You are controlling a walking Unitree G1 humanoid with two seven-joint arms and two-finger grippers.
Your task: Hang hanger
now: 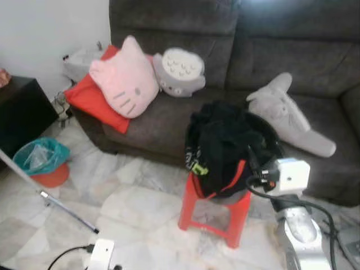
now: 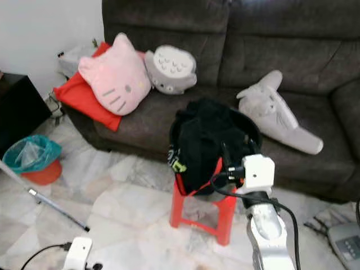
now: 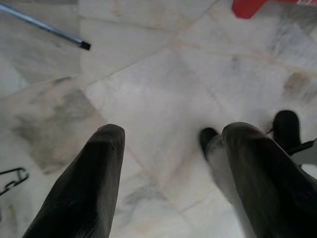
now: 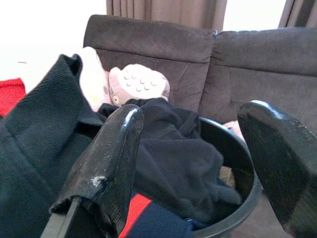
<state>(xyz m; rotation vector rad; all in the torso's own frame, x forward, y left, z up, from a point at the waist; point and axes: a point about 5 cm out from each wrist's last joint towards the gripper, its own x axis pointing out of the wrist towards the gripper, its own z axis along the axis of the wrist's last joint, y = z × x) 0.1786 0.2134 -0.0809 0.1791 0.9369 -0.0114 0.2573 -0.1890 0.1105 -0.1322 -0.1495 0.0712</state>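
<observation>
A black basket (image 4: 233, 148) heaped with dark clothes (image 1: 222, 143) stands on a red stool (image 1: 216, 211) in front of the sofa. My right gripper (image 4: 190, 124) is raised at the basket's near rim, open, with its two fingers (image 4: 116, 158) spread over the black garments; one finger lies against the cloth. A red-trimmed piece (image 4: 133, 208) shows under the pile. I cannot make out a hanger. My left gripper (image 3: 173, 136) hangs low over the marble floor, open and holding nothing; its wrist (image 1: 101, 253) sits at the bottom edge.
A dark grey sofa (image 1: 270, 50) carries a pink cat cushion (image 1: 125, 79), a red cushion (image 1: 90, 98) and two grey plush toys (image 1: 284, 109). A teal bin (image 1: 40, 157) and a thin metal rod (image 1: 67, 211) are on the floor to the left. Cables trail by my arms.
</observation>
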